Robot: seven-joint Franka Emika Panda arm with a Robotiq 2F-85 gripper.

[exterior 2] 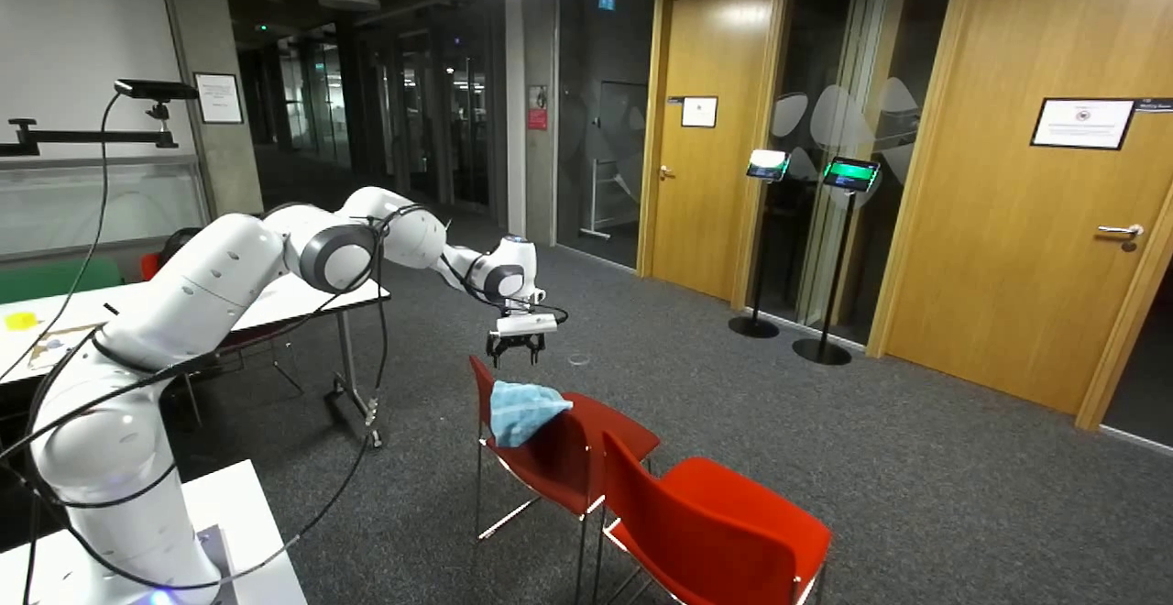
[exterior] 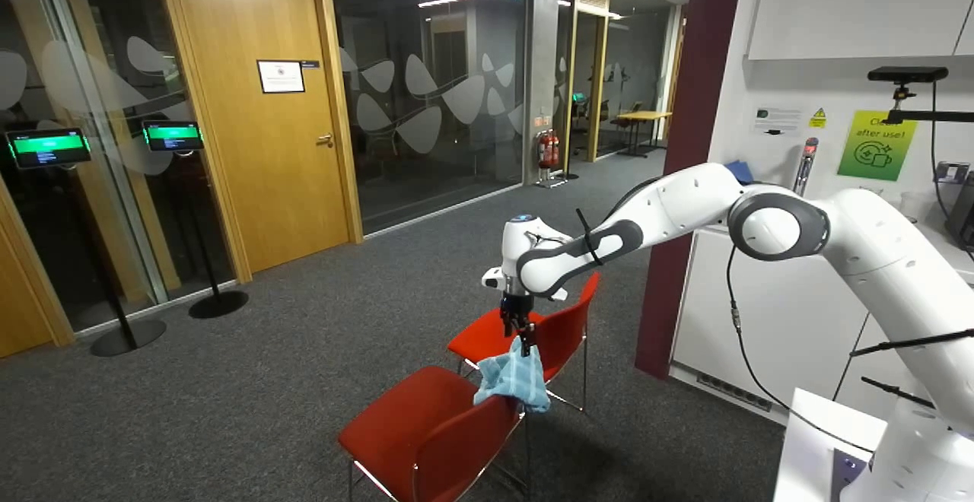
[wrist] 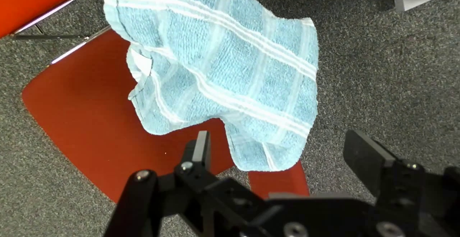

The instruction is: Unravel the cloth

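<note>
A light blue cloth with white stripes lies bunched and folded over the top of a red chair's backrest. It shows in both exterior views (exterior: 511,377) (exterior 2: 524,411) and in the wrist view (wrist: 233,61), where a small white label shows at its left edge. Its underside and inner folds are hidden. My gripper (exterior 2: 515,362) is above the cloth, apart from it in that exterior view. In the wrist view the gripper (wrist: 278,140) has its fingers wide apart with nothing between them. The cloth's lower corner points toward the gap between the fingers.
The red chair under the cloth (exterior: 456,441) stands beside another red chair (exterior 2: 706,532). Metal legs stand below both seats. A white table (exterior 2: 302,298) is behind the arm in an exterior view. Cables hang along the arm. Two screen stands (exterior: 202,258) are by the glass wall.
</note>
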